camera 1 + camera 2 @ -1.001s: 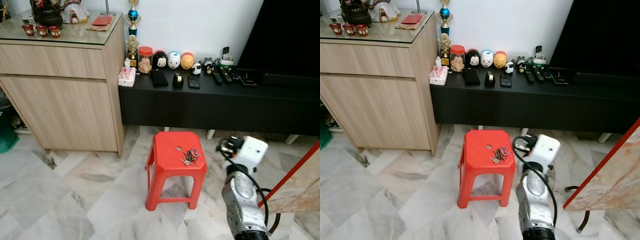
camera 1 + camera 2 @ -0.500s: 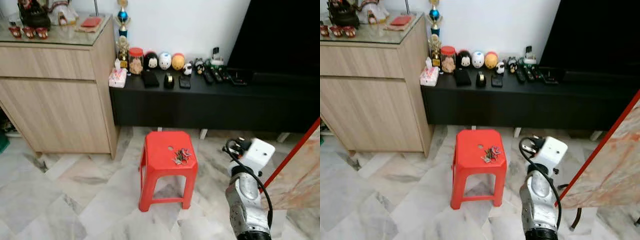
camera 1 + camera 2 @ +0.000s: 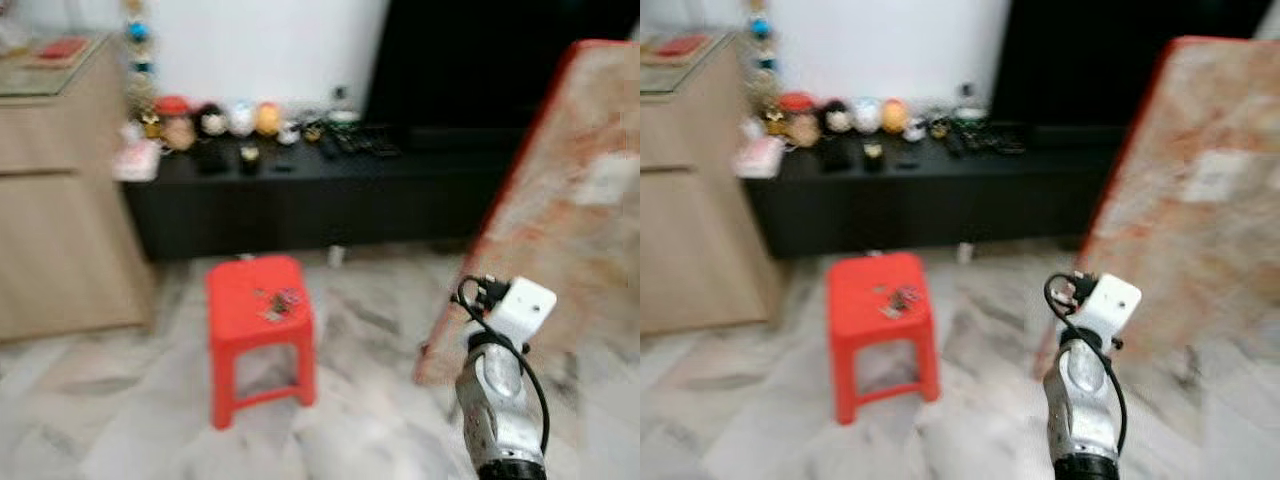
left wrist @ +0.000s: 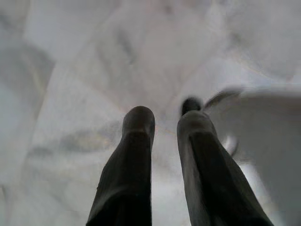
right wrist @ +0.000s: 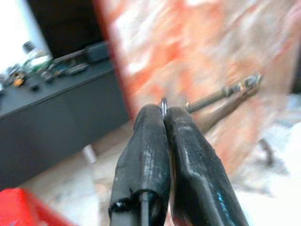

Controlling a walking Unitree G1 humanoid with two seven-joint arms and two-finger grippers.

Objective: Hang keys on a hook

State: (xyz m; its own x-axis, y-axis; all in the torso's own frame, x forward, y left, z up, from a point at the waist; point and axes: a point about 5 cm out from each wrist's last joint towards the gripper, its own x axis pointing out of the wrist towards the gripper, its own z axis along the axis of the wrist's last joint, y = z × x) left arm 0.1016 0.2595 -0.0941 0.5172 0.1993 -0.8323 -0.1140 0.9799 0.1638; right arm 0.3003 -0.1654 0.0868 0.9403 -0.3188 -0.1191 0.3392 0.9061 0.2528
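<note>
Marble floor; right hand pinched closed.

keys: on the stool
console: behind the stool
cabinet: left of the console
board: right of the stool

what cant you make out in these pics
- Keys on the red stool: eye views are motion-blurred, so their number and shape are lost.
- Items on the black console: blurred into blobs.
- A hook: none can be picked out through the blur.
- Right end effector: something thin and metallic pokes out between its shut fingers; too little shows to say what.
- Left end effector: the grey shape beside it is blurred.
</note>
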